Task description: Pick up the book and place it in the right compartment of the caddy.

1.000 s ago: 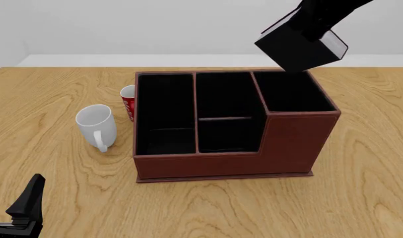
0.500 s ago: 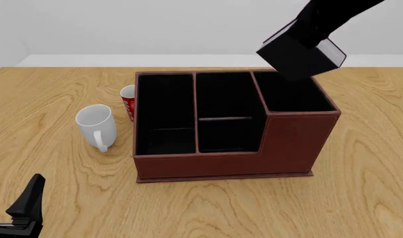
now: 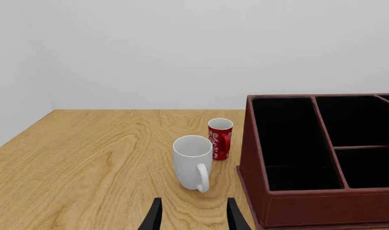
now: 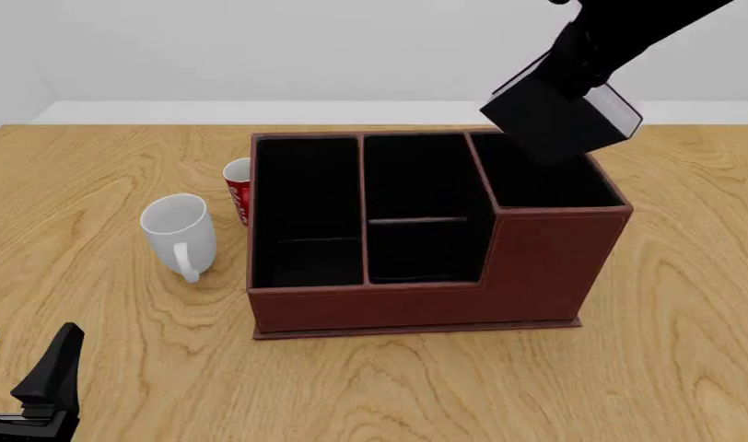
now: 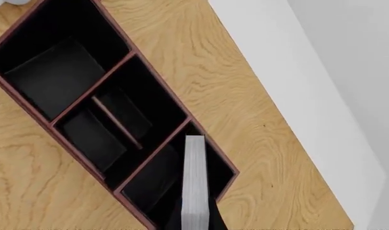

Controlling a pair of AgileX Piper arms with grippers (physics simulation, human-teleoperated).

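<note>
Hanging tilted over the back rim of the right compartment [image 4: 549, 175], the book [image 4: 556, 115] is clamped in the right gripper [image 4: 575, 57], whose fingertips are hidden behind it. Open table [image 4: 669, 313] lies right of the caddy [image 4: 521, 276]. The left gripper [image 3: 192, 216] rests spread, cut off by the frame edge.

Black book [image 4: 549, 118], white pg edges, tilted, held above caddy's [image 4: 540, 267] right compartment [image 4: 549, 177].
</note>
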